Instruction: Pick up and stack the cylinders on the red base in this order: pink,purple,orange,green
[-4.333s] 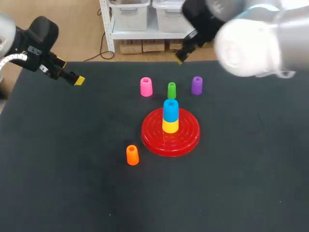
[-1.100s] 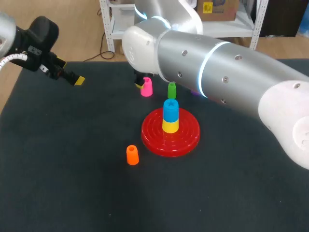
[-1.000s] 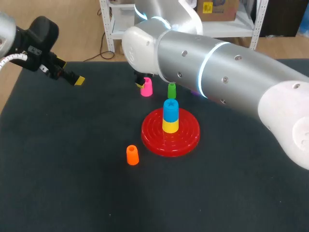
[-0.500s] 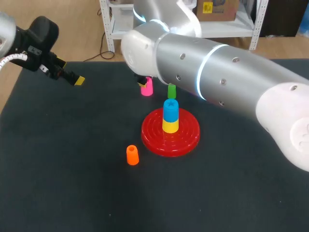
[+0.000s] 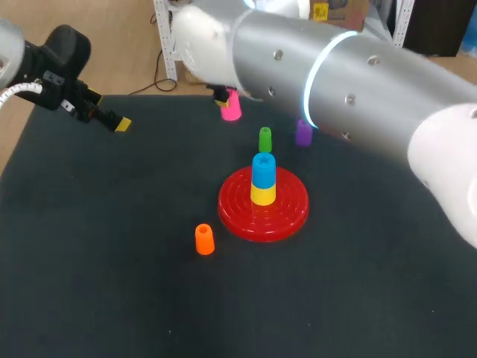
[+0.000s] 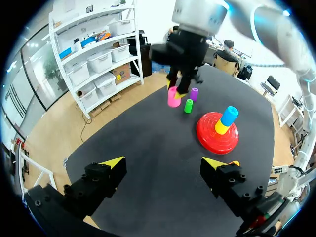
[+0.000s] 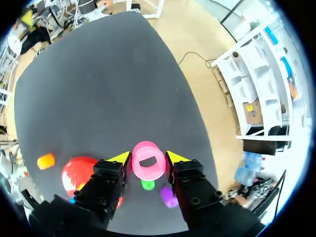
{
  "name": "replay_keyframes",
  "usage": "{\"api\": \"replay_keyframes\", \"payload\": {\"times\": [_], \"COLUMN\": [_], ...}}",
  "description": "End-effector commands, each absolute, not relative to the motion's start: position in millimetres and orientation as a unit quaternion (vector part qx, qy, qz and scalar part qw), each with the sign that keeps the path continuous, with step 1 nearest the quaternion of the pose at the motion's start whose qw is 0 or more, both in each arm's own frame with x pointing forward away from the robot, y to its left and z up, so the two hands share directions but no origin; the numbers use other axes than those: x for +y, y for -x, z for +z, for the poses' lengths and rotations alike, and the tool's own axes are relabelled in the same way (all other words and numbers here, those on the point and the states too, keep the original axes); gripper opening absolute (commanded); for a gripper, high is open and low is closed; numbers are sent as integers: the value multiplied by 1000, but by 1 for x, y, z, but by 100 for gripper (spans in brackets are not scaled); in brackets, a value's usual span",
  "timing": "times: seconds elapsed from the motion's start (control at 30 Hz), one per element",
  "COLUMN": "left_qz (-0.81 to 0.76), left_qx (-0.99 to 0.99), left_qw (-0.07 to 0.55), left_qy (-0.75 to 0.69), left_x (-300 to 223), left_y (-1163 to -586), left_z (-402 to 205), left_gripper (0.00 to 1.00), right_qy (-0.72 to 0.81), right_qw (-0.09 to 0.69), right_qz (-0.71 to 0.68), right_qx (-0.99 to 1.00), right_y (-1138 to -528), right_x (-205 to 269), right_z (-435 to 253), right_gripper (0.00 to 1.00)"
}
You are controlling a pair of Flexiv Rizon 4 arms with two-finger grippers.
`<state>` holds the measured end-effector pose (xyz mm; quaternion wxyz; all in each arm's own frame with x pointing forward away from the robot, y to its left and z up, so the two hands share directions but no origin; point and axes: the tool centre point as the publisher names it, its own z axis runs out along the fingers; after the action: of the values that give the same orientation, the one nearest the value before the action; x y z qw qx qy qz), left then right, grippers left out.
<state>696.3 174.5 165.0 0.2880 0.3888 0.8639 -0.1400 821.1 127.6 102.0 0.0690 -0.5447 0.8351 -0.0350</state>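
Note:
My right gripper [image 7: 148, 159] is shut on the pink cylinder [image 7: 147, 168] and holds it above the table, at the far side [image 5: 232, 106]. The green cylinder [image 5: 264, 139] and the purple cylinder [image 5: 302, 132] stand upright behind the red base [image 5: 291, 212]. On that base a blue cylinder [image 5: 263, 169] sits on a yellow one [image 5: 262, 195]. The orange cylinder [image 5: 204, 239] stands left of the base, toward the front. My left gripper [image 6: 163, 163] is open and empty above the far left corner [image 5: 119, 124].
The right arm's thick grey body [image 5: 350, 82] crosses above the far right of the dark table [image 5: 112, 283]. In the right wrist view the green cylinder [image 7: 147, 185] and purple cylinder [image 7: 169, 196] lie below the held pink one.
The right gripper closed on the pink cylinder and lifted it up and away from the table. The arm rose, uncovering the purple cylinder. The left arm stayed still.

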Motion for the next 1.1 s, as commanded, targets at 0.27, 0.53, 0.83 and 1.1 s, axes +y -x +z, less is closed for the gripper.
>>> {"api": "replay_keyframes", "payload": {"times": [0.27,0.53,0.83,1.1], "left_qz": [-139,-139,-139,-139], "left_qx": [864,864,864,864], "left_qw": [288,288,288,288], "left_qy": [-389,-389,-389,-389], "left_x": [174,174,174,174], "left_y": [-696,-696,-696,-696], "left_z": [165,165,165,165], "left_gripper": [100,100,100,100], "right_qy": [595,609,620,615], "right_qw": [83,136,195,220], "right_qz": [-54,-16,-3,17], "right_qx": [798,781,760,757], "right_y": [-754,-707,-674,-663], "right_x": [98,85,69,67], "right_z": [170,174,161,154], "right_gripper": [0,0,0,0]}}
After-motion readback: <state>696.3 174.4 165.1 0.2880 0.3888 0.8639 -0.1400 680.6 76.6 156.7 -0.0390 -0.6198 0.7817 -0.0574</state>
